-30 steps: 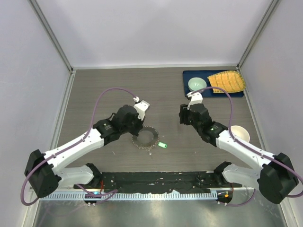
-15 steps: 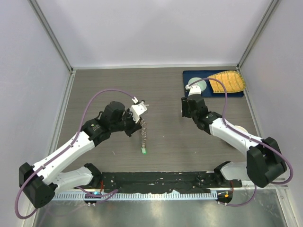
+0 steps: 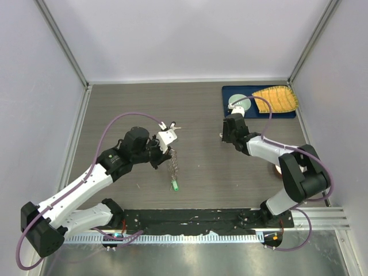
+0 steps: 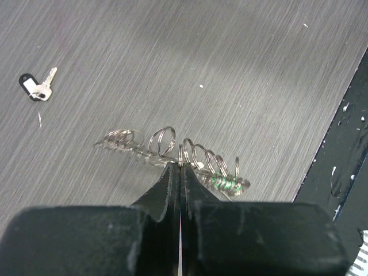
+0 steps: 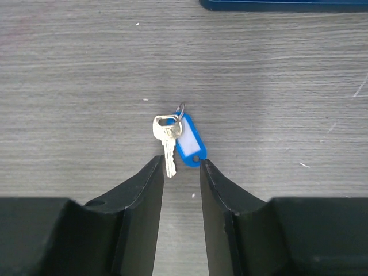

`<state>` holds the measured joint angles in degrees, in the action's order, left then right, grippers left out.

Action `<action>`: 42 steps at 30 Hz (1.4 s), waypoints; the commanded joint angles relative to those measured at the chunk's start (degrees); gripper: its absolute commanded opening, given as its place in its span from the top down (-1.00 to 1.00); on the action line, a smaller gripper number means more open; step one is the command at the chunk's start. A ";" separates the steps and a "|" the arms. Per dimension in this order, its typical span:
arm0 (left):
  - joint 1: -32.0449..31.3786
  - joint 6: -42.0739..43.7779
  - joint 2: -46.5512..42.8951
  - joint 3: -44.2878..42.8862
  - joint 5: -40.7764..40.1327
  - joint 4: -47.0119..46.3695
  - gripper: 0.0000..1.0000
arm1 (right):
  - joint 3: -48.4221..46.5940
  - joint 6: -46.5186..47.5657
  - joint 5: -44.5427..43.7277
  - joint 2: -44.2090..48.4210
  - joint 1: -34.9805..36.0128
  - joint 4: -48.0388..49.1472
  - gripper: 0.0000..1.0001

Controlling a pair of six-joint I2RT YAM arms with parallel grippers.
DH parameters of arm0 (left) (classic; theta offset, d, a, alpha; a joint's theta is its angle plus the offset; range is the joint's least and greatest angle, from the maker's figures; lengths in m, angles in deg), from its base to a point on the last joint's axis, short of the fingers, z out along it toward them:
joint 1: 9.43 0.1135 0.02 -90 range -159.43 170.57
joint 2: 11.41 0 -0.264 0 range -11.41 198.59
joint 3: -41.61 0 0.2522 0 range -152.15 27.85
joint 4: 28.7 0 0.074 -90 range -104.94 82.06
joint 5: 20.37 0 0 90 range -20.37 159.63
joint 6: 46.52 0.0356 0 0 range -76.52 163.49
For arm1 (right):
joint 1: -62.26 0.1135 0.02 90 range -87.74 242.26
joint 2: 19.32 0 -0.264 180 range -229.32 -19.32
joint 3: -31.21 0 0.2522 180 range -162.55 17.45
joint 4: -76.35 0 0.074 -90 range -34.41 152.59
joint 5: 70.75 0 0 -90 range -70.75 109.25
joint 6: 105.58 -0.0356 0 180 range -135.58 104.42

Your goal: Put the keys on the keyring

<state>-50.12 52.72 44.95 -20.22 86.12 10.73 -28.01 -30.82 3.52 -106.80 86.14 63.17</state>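
Note:
My left gripper (image 3: 168,147) is shut on the keyring (image 3: 172,164) and holds it above the table. The ring hangs edge-on, with the green key (image 3: 174,185) at its low end. In the left wrist view the closed fingertips (image 4: 172,172) pinch the rim of the keyring (image 4: 164,141), and the green key (image 4: 225,183) sits to the right. The blue key (image 5: 188,141), a silver key with a blue tag, lies flat on the table. My right gripper (image 5: 181,163) is open just short of it, and it also shows in the top view (image 3: 224,137). Another key, with a black tag, shows far left in the left wrist view (image 4: 35,87).
A dark blue tray (image 3: 227,92) at the back right holds a green bowl (image 3: 238,104) and a yellow ribbed object (image 3: 276,98). Its edge shows in the right wrist view (image 5: 287,4). A black rail (image 3: 190,217) runs along the near edge.
My left gripper has lifted the keyring off the table, so it now hangs with the green key below. My right gripper has moved down, ending just short of the blue key.

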 commanded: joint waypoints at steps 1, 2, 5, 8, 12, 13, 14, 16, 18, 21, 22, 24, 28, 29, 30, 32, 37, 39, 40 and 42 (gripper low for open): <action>0.17 -0.53 -1.25 -0.44 -0.58 -5.19 1.00 | -2.80 -4.96 -1.32 -3.55 -0.15 8.73 0.28; 0.08 -0.62 -1.25 -0.44 -1.02 -5.19 1.00 | -3.58 -6.80 -1.76 -4.36 -0.24 8.82 0.30; 0.17 -0.88 -1.42 -0.35 -1.20 -5.19 1.00 | -3.94 -9.01 -4.66 -6.82 -0.24 10.58 0.34; 0.08 -1.15 -1.78 -0.35 -1.20 -5.28 1.00 | -4.29 -11.03 -5.81 -8.49 -0.76 11.55 0.35; 0.17 -1.32 -2.04 -0.35 -1.29 -5.37 1.00 | -5.35 -12.17 -6.86 -9.63 -1.03 11.29 0.38; 0.08 -1.32 -1.95 -0.27 -1.20 -5.37 1.00 | -5.70 -12.26 -7.12 -9.90 -1.11 11.03 0.38; 0.17 -1.24 -1.95 -0.27 -1.29 -5.28 1.00 | -5.87 -12.35 -6.95 -10.42 -1.29 11.02 0.38; 0.08 -1.24 -1.95 -0.26 -1.46 -5.28 1.00 | -6.23 -12.44 -6.08 -10.95 -1.55 11.02 0.39; 0.17 -1.24 -1.95 -0.27 -1.37 -5.28 1.00 | -6.40 -12.88 -5.55 -11.92 -1.82 11.20 0.40; 0.17 -1.24 -1.95 -0.27 -1.37 -5.19 1.00 | -6.67 -13.23 -5.02 -12.89 -1.91 11.02 0.44; 0.17 -1.24 -1.87 -0.27 -1.37 -5.19 1.00 | -6.93 -13.32 -4.76 -12.98 -1.91 10.76 0.45; 0.17 -1.24 -1.95 -0.26 -1.46 -5.19 1.00 | -7.02 -13.49 -4.40 -13.33 -1.91 10.23 0.46; 0.17 -1.24 -1.95 -0.27 -1.46 -5.11 1.00 | -6.93 -13.58 -4.05 -13.68 -1.99 9.88 0.51; 0.08 -1.24 -1.95 -0.27 -1.46 -5.10 1.00 | -6.93 -13.58 -3.70 -13.94 -1.99 9.88 0.52; 0.17 -1.24 -2.04 -0.27 -1.46 -5.19 1.00 | -7.02 -13.58 -3.52 -14.03 -1.99 9.97 0.54; 0.08 -1.24 -2.13 -0.18 -1.37 -5.10 1.00 | -6.93 -13.58 -2.65 -14.21 -1.99 9.88 0.64; 0.17 -0.97 -2.39 -0.27 -1.20 -5.02 1.00 | -6.23 -11.74 -1.24 -12.63 -1.99 9.53 0.98; 0.17 -0.62 -2.83 -0.09 -0.41 -5.10 1.00 | -5.01 -9.73 0.33 -10.44 -1.91 9.70 0.98; 0.17 -0.10 -3.09 0.00 -0.06 -5.19 1.00 | -4.39 -9.02 1.13 -9.30 -1.99 10.14 0.99; 0.17 0.78 -3.71 0.52 0.91 -5.45 1.00 | -1.85 -6.31 3.58 -5.52 -1.91 12.15 0.99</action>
<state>-50.14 51.69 43.70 -19.85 84.74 9.27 -32.62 -41.75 3.39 -119.61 84.26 72.26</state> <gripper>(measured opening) 0.011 0.033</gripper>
